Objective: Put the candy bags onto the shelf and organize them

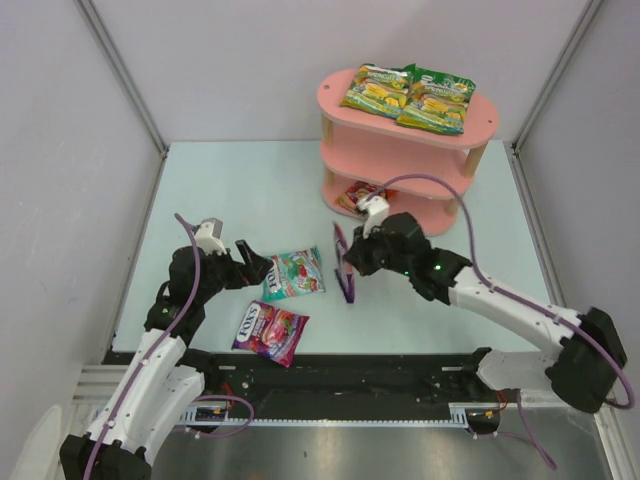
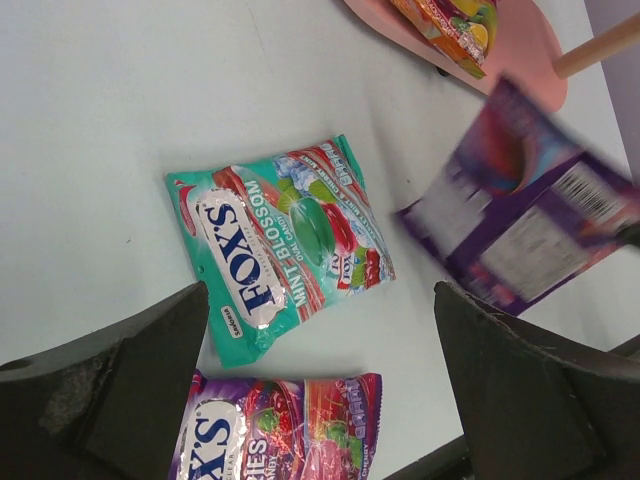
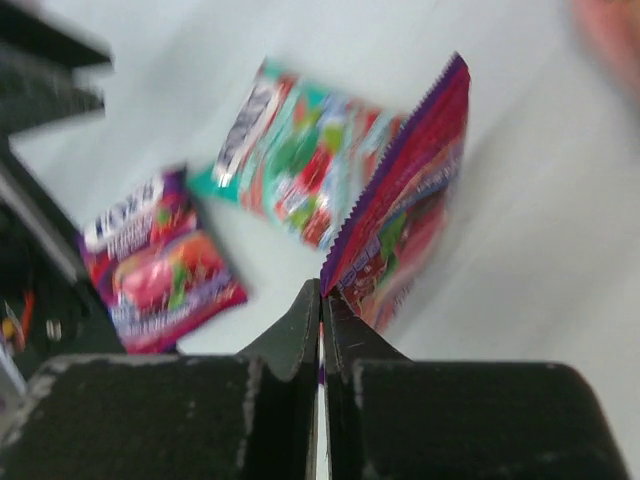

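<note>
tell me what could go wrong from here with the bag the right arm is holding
The right gripper pinches the purple bag only at its edge, so it may slip or swing loose.
An orange bag sits on a lower board of the shelf; the hanging bag could shove it or catch the rim.
The left gripper hovers open over the teal bag close by, so the arms might bump.

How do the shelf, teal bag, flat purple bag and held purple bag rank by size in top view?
Shelf
then teal bag and flat purple bag, alike
held purple bag looks smallest, but it is edge-on in the right gripper.
</note>
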You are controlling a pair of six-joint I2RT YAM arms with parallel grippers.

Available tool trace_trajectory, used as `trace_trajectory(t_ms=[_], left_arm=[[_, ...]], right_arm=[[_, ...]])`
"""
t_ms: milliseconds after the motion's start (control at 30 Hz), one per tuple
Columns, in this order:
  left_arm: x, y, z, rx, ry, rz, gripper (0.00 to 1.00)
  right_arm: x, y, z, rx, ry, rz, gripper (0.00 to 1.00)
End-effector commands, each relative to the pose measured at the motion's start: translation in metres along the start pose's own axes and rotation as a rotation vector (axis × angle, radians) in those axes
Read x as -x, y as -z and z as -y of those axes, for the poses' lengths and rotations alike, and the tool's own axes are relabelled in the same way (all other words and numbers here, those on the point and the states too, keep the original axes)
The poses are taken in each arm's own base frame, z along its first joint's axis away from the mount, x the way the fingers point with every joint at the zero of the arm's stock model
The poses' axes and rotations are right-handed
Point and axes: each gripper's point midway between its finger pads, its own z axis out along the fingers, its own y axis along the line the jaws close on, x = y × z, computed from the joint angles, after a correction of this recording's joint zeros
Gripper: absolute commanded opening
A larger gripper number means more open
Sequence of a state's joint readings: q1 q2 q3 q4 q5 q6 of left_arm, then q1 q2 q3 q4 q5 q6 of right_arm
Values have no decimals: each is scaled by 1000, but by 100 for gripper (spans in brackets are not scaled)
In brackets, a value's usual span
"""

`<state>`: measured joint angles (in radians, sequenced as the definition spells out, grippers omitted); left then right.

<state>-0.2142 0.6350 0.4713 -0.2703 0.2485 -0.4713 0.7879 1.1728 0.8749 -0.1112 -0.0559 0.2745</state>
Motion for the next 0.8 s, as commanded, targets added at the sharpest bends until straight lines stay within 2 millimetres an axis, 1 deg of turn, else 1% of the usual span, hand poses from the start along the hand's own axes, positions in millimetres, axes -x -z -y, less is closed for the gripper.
trace_trajectory(t_ms=[0,33,67,100,133,167,200,233,267,333,367,400,467,500,567,600,667,700,733,767], left_arm=[[4,0,8,-35,8,14,100],[5,0,8,-33,8,17,100],[5,0,7,-31,9,17,100],[3,0,7,-31,9,13,100],[4,0,7,-32,7,14,100],[4,0,8,-33,8,14,100],[3,0,8,-32,8,12,100],[3,0,7,-30,9,12,100],[4,0,8,-30,8,15,100],[4,1,9,-33,6,15,100],[3,0,8,-32,7,12,100],[4,1,9,-33,6,15,100],[3,0,9,-35,5,12,100],[2,0,8,-32,6,10,100],[3,0,9,-35,5,12,100],[3,0,9,-34,5,11,100],[2,0,8,-33,6,9,100],[3,0,9,-33,5,13,100],[3,0,9,-33,5,13,100],[2,0,8,-32,6,10,100]], right_arm=[[-71,-14,-54,191,197,-299,4],[-81,-18,-62,222,224,-327,7],[-100,-21,-82,272,252,-372,18],[-107,-20,-95,328,252,-386,26],[-107,-22,-108,371,229,-375,37],[-113,-17,-125,445,222,-387,56],[-112,-16,-135,484,218,-375,61],[-103,-16,-145,516,215,-334,65],[-100,-14,-151,536,198,-317,70],[-81,-12,-152,540,182,-243,73],[-75,-12,-146,498,157,-223,75],[-56,-11,-140,477,140,-156,77],[-47,-16,-114,367,93,-118,80],[-45,-18,-102,314,51,-113,81],[-46,-23,-57,125,-12,-129,80],[-50,-25,-43,57,-67,-138,81],[-63,-22,-5,-98,-131,-159,81],[-68,-20,3,-137,-172,-164,82],[-70,-16,10,-172,-248,-155,82],[-87,-13,20,-213,-289,-172,82]])
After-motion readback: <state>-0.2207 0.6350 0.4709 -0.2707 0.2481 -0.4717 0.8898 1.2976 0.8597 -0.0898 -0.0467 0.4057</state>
